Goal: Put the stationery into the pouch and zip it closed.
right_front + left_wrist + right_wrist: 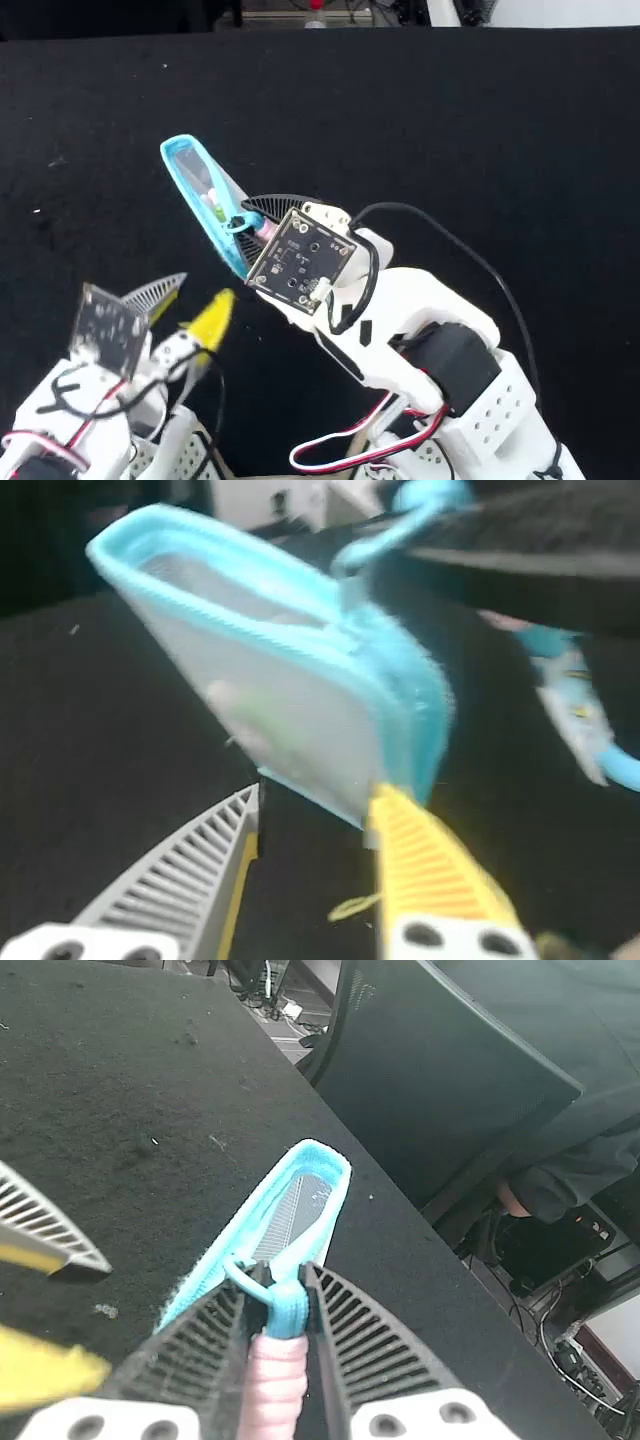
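Note:
A light-blue zip pouch hangs in the air above the black table, mouth partly open, with green and pink stationery showing inside. My right gripper, with black fingers, is shut on the blue zip tab at the pouch's near end. A pink piece lies between its fingers. In the right wrist view the pouch stretches away from the jaws. My left gripper has one grey and one yellow finger and stands open just short of the pouch's near side. The pouch hangs close ahead of the left gripper.
The black cloth table has free room to the right and at the back. The right arm's white body and its cables lie near the front. A dark chair stands beyond the table's edge.

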`<state>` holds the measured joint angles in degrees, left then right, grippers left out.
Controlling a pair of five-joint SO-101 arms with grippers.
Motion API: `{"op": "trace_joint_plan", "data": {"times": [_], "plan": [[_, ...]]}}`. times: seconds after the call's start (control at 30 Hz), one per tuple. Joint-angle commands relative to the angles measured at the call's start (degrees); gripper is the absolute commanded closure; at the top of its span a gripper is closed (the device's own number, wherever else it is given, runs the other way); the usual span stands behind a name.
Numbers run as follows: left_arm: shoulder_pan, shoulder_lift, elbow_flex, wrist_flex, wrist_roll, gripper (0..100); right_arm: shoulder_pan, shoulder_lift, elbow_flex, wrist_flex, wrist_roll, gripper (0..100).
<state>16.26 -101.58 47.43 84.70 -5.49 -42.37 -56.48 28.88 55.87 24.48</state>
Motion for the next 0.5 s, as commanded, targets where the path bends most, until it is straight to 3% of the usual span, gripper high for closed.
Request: {"op": "trace_joint_plan", "data": {"times": [0.0, 0.17, 0.33, 0.47], "plan": [[3.6, -2.0, -1.5, -0.2, -0.5, 74, -0.6, -1.3, -3.1, -0.2, 0.5, 98.8], [4.0, -2.4, 4.2, -7.2, 0.0, 74, -0.6, -1.3, -3.1, -0.2, 0.5, 98.8], [4.1, -2.0, 5.5, -14.4, 7.2, 74, -0.6, -1.3, -3.1, -0.2, 0.5, 98.8], [3.5, -2.0, 12.8, -21.5, 7.1, 74, -0.6, -1.3, -3.1, 0.1, 0.5, 98.8]]}}
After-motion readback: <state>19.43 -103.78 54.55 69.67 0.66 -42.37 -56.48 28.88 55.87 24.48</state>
